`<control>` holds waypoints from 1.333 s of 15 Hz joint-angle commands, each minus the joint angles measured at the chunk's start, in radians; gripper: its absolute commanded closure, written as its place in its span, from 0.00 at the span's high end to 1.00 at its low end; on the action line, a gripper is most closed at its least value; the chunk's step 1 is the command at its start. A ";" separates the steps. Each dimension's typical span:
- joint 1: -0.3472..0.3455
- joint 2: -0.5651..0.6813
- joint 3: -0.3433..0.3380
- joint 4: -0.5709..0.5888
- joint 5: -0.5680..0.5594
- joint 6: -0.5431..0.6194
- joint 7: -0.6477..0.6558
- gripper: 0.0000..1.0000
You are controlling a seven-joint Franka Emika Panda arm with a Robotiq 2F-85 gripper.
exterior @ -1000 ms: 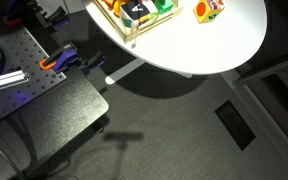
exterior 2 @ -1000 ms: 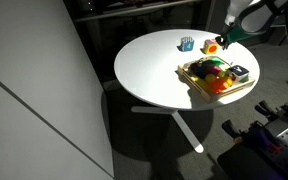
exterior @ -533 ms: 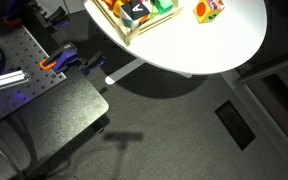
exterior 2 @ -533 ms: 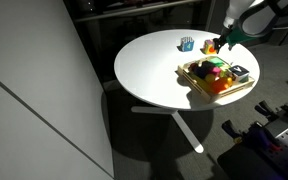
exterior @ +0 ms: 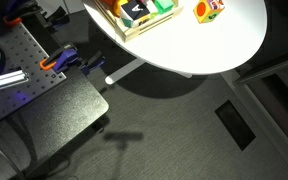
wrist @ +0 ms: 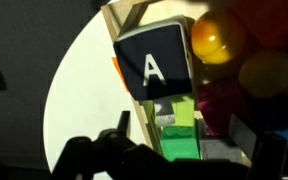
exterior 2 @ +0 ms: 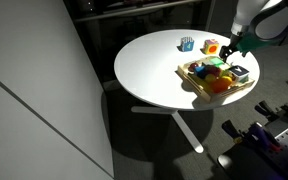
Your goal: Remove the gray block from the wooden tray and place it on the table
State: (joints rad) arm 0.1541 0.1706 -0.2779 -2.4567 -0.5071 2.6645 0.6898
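The gray block (wrist: pixel 154 65), near-black with a white letter A on top, lies in the wooden tray (wrist: pixel 132 108) among colourful blocks. It also shows in both exterior views, block (exterior: pixel 136 10) in tray (exterior: pixel 131 36) and block (exterior 2: pixel 240 73) in tray (exterior 2: pixel 196 84). My gripper (exterior 2: pixel 231 52) hangs above the tray's far side on the white table (exterior 2: pixel 149 70). In the wrist view my gripper (wrist: pixel 184 140) is open, its dark fingers (wrist: pixel 124 135) spread wide over a green block (wrist: pixel 179 135). It holds nothing, and the gray block lies just beyond the fingertips.
An orange multicoloured cube (exterior 2: pixel 211 47) (exterior: pixel 208 10) stands on the table just beyond the tray. A small blue object (exterior 2: pixel 187 43) sits further back. Yellow and red pieces (wrist: pixel 224 40) crowd the tray beside the gray block. A perforated metal plate (exterior: pixel 24 55) lies off the table.
The gripper has opened from nearly shut. It has moved away from the orange cube, which now stands on the table, to above the tray.
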 commanded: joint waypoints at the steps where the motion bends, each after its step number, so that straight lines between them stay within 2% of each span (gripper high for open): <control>1: -0.047 -0.095 0.018 -0.077 -0.073 -0.059 0.041 1.00; 6: -0.123 -0.128 0.042 -0.137 -0.144 -0.037 0.056 1.00; 11: -0.175 -0.115 0.060 -0.178 -0.166 0.067 0.055 1.00; 14: -0.184 -0.099 0.059 -0.189 -0.182 0.131 0.062 1.00; 16: -0.162 -0.089 0.031 -0.186 -0.229 0.146 0.088 1.00; 20: -0.161 -0.067 0.019 -0.175 -0.316 0.154 0.148 1.00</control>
State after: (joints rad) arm -0.0088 0.0909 -0.2434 -2.6336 -0.7537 2.7943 0.7809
